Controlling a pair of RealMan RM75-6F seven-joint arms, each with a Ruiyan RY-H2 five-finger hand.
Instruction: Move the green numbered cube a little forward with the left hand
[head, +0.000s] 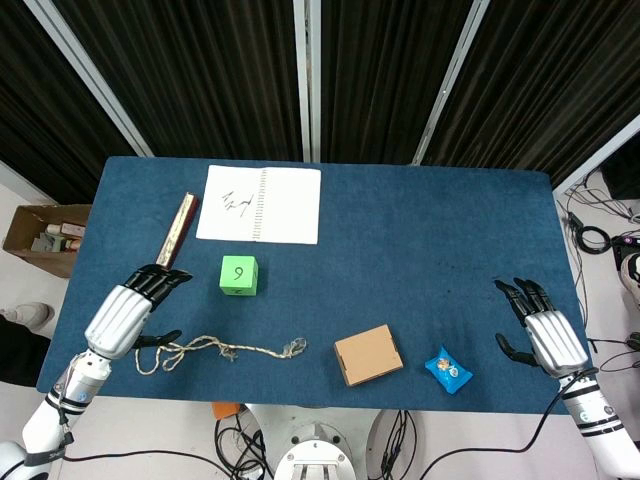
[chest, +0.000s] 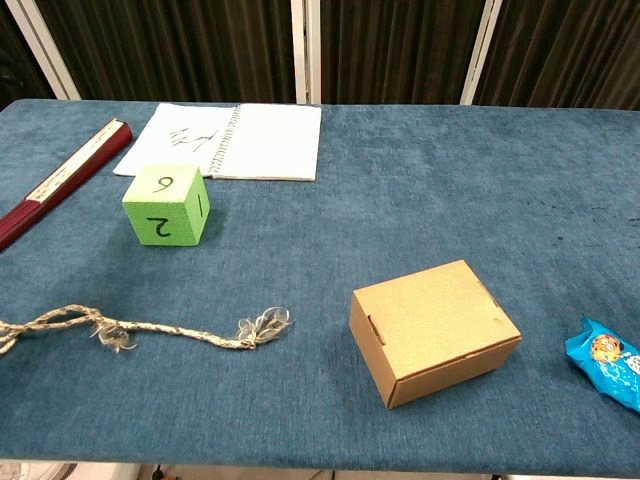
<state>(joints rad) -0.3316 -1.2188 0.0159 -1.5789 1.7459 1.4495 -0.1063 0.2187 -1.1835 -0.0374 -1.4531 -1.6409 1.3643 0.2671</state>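
The green numbered cube (head: 239, 275) (chest: 166, 205) sits on the blue table, left of centre, showing a 9 on top. My left hand (head: 130, 312) hovers at the table's left side, to the left of and nearer than the cube, fingers spread and empty, a gap apart from it. My right hand (head: 540, 330) is at the far right edge, open and holding nothing. Neither hand shows in the chest view.
A frayed rope (head: 225, 349) (chest: 130, 328) lies just in front of the cube, by my left hand. A spiral notebook (head: 260, 204) and a dark red folded fan (head: 176, 229) lie behind. A cardboard box (head: 368, 354) and a blue snack packet (head: 448, 369) are to the right.
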